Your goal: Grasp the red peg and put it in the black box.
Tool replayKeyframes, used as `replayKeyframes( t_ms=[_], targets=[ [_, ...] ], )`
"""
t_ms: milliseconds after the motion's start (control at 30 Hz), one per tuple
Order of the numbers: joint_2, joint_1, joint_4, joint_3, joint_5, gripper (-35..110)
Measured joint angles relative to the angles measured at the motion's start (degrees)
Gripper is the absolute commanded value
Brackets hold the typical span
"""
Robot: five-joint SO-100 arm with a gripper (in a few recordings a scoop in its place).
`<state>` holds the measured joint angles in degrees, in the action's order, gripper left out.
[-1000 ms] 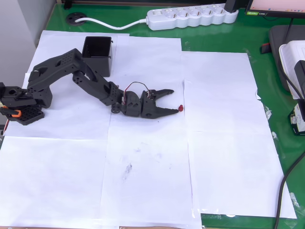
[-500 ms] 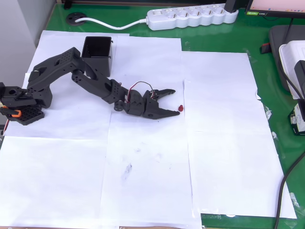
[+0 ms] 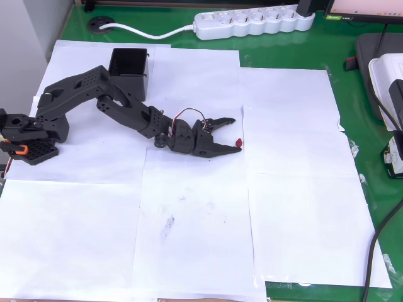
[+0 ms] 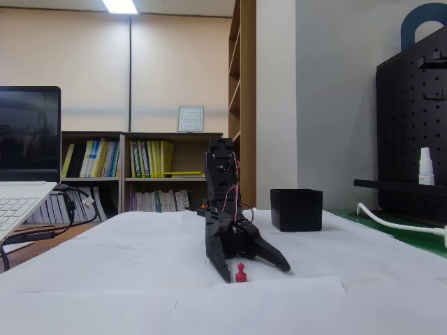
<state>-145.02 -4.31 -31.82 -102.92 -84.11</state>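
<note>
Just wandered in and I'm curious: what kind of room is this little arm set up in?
Probably an office or lab: bookshelves line the back wall, a laptop sits beside the paper-covered table, and a pegboard hangs nearby.

Black printed arm [image 3: 119, 107], red-and-white wires [image 3: 186, 114]

No lettering, brand, number or sign can be made out anywhere but on the monitor's lower bezel. In the fixed view, the framed paper [image 4: 190, 118] standing atop the bookshelf [image 4: 150, 171] is too small and blurred to read, and the spines of the books [image 4: 115, 159] on the shelf below it show only colours. The white bottle [image 4: 424, 166] on the ledge of the black pegboard bears no legible label.
</note>
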Motion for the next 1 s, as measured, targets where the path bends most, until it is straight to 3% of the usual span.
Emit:
replayKeyframes(
  t_ms=[533, 800, 1000],
  targets=[
    [0.00, 0.00, 0.00, 0.00, -0.70, 37],
    [0.00, 0.00, 0.00, 0.00, -0.18, 3],
    [-0.09, 0.00, -0.35, 0.00, -0.18, 0]
  ],
)
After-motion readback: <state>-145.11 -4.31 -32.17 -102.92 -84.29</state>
